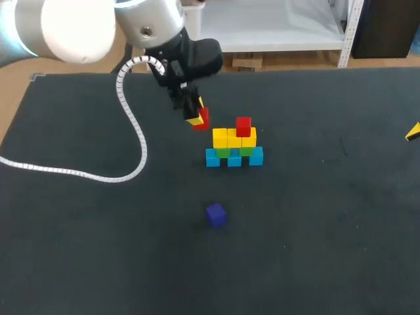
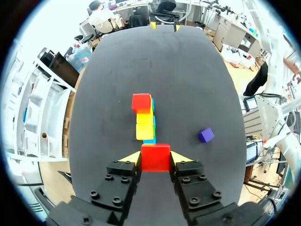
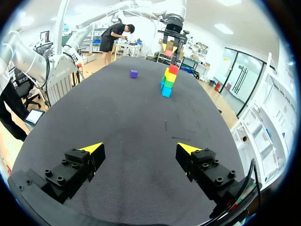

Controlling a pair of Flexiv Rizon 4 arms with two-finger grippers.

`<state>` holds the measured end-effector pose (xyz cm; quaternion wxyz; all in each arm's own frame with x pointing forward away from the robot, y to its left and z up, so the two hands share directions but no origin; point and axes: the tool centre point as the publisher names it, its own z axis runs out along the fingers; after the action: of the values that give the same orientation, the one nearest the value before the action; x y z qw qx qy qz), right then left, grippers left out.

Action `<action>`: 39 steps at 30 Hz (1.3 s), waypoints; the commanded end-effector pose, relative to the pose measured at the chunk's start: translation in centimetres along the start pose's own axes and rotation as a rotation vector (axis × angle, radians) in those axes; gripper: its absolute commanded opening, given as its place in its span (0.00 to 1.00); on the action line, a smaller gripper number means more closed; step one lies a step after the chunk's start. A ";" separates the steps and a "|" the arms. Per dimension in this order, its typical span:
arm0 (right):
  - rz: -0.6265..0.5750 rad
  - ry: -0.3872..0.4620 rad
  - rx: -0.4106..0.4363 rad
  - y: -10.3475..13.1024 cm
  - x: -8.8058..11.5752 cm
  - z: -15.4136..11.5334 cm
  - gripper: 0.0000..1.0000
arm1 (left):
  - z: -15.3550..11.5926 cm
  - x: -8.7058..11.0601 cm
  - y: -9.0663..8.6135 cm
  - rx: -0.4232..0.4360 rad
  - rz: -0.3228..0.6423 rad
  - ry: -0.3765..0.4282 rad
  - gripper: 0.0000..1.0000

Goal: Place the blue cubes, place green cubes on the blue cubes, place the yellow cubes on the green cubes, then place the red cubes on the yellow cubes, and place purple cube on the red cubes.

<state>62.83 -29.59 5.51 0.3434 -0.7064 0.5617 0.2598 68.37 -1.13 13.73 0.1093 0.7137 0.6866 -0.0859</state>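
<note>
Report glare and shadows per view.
Head view: glare whitens the left arm; the purple cube throws a faint shadow on the table. Left wrist view: the red cube in the left gripper is evenly lit. Right wrist view: soft sheen on the table.

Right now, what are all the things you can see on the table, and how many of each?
table: one, black, under everything
blue cubes: three, bottom row of the stack
green cubes: two, on the blue cubes
yellow cubes: three, on the green cubes
stacked red cube: one, on top of the yellow cubes
held red cube: one, up in the air beside the stack
purple cube: one, alone on the table, apart from the stack
cable: one, white, coiled, trailing from the left arm onto the table
left gripper: one, yellow tips, shut on the held red cube
right gripper: one, yellow tips, open, empty, far from the stack
</note>
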 end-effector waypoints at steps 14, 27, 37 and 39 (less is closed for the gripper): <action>-0.001 -0.002 0.000 -0.1 0.1 0.1 1.00 | 2.1 -2.2 2.0 0.045 -0.024 0.016 0.00; -0.001 -0.002 0.000 -0.1 0.1 0.1 1.00 | 3.4 -3.8 1.5 0.047 -0.013 0.016 0.00; -0.001 -0.002 0.000 -0.1 0.1 0.1 1.00 | 3.8 -3.8 1.4 0.030 -0.029 0.027 0.00; -0.001 -0.002 0.000 -0.1 0.1 0.1 1.00 | 3.9 -3.8 1.5 0.030 -0.030 0.030 0.00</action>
<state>62.83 -29.59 5.51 0.3434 -0.7064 0.5617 0.2598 69.66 -5.79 11.15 0.0882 0.7058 0.6974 -0.0881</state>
